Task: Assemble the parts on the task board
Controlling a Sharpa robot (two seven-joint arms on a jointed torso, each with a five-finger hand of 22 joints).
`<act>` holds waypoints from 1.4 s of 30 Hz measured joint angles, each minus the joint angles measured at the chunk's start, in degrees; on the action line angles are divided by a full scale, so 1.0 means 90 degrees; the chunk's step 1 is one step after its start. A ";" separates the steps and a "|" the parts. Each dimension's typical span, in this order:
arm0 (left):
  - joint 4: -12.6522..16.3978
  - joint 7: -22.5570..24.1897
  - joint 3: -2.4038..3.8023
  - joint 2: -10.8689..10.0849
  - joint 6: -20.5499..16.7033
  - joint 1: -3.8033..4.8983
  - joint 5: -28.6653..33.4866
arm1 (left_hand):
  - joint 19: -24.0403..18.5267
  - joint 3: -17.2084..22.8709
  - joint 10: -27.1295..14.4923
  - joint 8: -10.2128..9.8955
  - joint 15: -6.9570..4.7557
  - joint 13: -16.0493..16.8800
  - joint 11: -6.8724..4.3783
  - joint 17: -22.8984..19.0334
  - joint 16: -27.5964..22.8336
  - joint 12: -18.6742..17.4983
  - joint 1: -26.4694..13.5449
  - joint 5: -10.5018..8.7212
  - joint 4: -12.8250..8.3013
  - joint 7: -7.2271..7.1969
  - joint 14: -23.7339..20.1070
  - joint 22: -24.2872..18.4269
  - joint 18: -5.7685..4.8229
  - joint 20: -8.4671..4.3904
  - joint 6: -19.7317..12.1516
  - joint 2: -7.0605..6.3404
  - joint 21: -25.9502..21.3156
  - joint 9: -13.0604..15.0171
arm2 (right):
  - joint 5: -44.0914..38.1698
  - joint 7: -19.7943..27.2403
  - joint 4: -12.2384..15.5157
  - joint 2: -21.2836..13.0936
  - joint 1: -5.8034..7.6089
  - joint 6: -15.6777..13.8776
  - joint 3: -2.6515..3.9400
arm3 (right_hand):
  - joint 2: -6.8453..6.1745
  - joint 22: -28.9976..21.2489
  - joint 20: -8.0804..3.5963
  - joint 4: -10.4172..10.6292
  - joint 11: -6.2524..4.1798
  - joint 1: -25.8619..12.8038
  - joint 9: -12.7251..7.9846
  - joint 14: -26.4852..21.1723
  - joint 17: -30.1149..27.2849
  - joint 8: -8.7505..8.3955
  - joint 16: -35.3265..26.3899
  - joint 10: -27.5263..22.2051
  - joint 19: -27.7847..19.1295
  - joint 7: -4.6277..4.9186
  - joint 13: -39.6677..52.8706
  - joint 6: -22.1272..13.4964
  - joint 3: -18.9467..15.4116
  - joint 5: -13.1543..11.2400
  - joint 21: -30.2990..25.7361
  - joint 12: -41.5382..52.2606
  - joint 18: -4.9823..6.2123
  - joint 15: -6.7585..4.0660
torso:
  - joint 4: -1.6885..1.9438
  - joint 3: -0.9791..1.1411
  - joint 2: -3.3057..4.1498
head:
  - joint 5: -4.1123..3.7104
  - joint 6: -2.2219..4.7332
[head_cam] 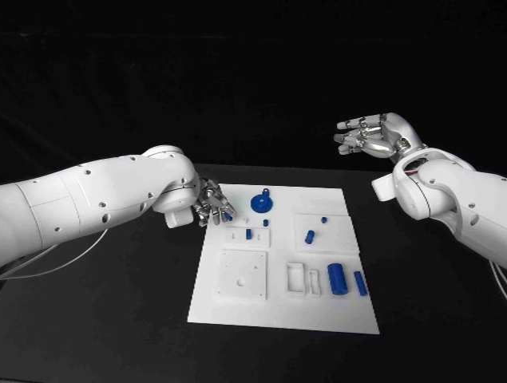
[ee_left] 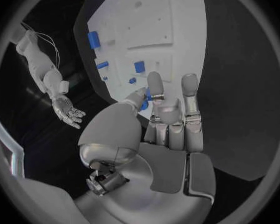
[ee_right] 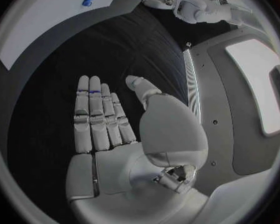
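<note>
The small blue part [ee_left: 146,100] sits pinched in the fingertips of the left hand [head_cam: 211,207], over the task board [head_cam: 286,311] near its far left corner. It looks light, stiff and smooth, so probably slippery; a fingertip pinch across its sides suits it. The right hand [head_cam: 372,136] hangs spread and empty, raised beyond the board's far right corner.

A black tabletop [head_cam: 115,319] fills the scene. A white task board [head_cam: 239,311] lies flat at its middle. Small blue parts [head_cam: 337,279] rest on the board.
</note>
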 measured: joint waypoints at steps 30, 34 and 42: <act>0.0432 -0.0110 -0.0246 0.0077 -0.0375 -0.0189 -0.0655 | -0.0001 0.0151 0.0001 -0.0074 0.0002 -0.0053 0.0001 0.0112 0.0024 0.0061 -0.0057 0.0006 -0.0115 0.0009 0.0045 -0.0002 0.0001 0.0000 0.0014 -0.0055 0.0008 -0.0080 | 0.0004 -0.0004 0.0045 -0.0036 -0.0053 0.0033 0.0000 | 0.0000 0.0000 0.0023 -0.0018 0.0000 0.0000 0.0000 -0.0017 -0.0005 0.0000 0.0000 0.0000 -0.0024 0.0000 0.0000 0.0000 -0.0018 0.0000 0.0000 0.0000 0.0000 0.0017 | 0.0012 0.0004 0.0001 | -0.0012 -0.0143; 0.0412 -0.0122 -0.0246 0.0101 -0.0338 -0.0226 -0.0664 | -0.0001 0.0151 0.0001 -0.0075 0.0002 -0.0058 0.0001 0.0121 0.0024 0.0061 -0.0055 0.0006 -0.0115 0.0010 0.0045 -0.0003 0.0000 0.0000 0.0014 -0.0054 0.0034 -0.0091 | 0.0004 -0.0004 0.0044 -0.0031 -0.0061 0.0037 0.0000 | 0.0000 0.0000 0.0023 -0.0018 0.0000 0.0000 0.0000 -0.0017 -0.0005 0.0000 0.0000 0.0000 -0.0023 0.0000 0.0000 0.0000 -0.0018 0.0000 0.0000 0.0000 0.0000 0.0017 | 0.0013 0.0002 0.0002 | -0.0017 -0.0149; 0.0403 -0.0126 -0.0237 0.0113 -0.0326 -0.0245 -0.0687 | -0.0001 0.0150 0.0009 -0.0074 0.0002 -0.0065 0.0010 0.0123 0.0024 0.0061 -0.0047 0.0006 -0.0116 0.0010 0.0045 -0.0003 0.0001 0.0000 0.0016 -0.0046 0.0054 -0.0091 | 0.0004 -0.0004 0.0040 -0.0034 -0.0077 0.0042 0.0000 | 0.0000 0.0000 0.0023 -0.0018 0.0000 0.0000 0.0000 -0.0017 -0.0004 0.0000 0.0000 0.0000 -0.0023 0.0000 0.0000 0.0000 -0.0017 0.0000 0.0000 0.0000 0.0000 0.0017 | 0.0013 0.0000 0.0003 | -0.0023 -0.0171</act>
